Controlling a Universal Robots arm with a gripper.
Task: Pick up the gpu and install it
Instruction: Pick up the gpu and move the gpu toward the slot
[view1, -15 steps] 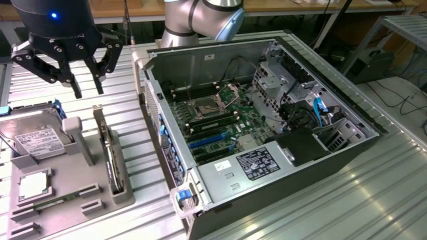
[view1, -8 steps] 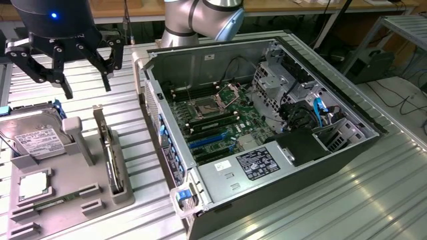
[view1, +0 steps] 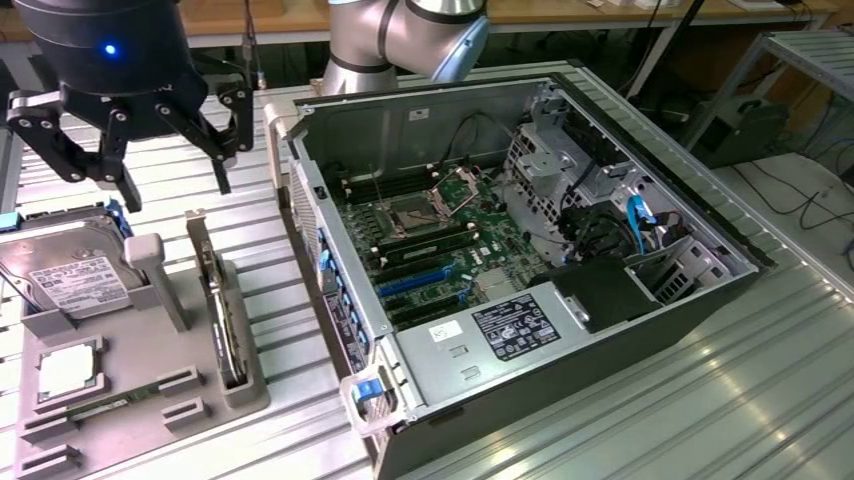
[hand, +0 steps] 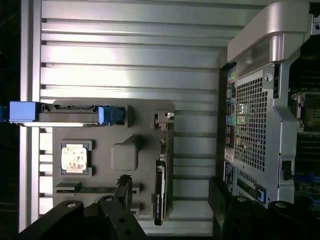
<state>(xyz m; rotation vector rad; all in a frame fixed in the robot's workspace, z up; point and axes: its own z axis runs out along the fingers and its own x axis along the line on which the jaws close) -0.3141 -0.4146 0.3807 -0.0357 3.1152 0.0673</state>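
- Gripper (view1: 174, 195) hangs over the grey parts tray (view1: 134, 350) at the exterior view's left. Its jaws are spread wide and nothing is between them: released.
- gpu (view1: 220, 300) stands on its long edge in a narrow slot of the tray. It is a thin dark card, on the side of the tray nearest the computer case (view1: 534, 250).
- Exterior view: the gpu sits below the gripper. The fingertips are above the card's far end and clear of it, with no contact.
- Wrist view: the gpu (hand: 160, 190) shows edge-on, with its silvery bracket (hand: 163, 119) at the end away from the camera. The card runs between the two black fingers (hand: 122, 192), roughly centred under the gripper (hand: 170, 187).
- Other tray items:
  - hard drive (view1: 74, 280) with a white label, in a blue-ended carrier
  - processor chip (view1: 67, 370) in a square pocket
  - memory stick (hand: 90, 189), green, in a slot near the chip
- The computer case lies on its side just beside the tray, on the ribbed metal counter (view1: 747, 400). Its panel is off and the motherboard (view1: 427, 250) is exposed.
- Blue expansion slots (view1: 414, 285) on the board hold no card; the gpu is not installed.
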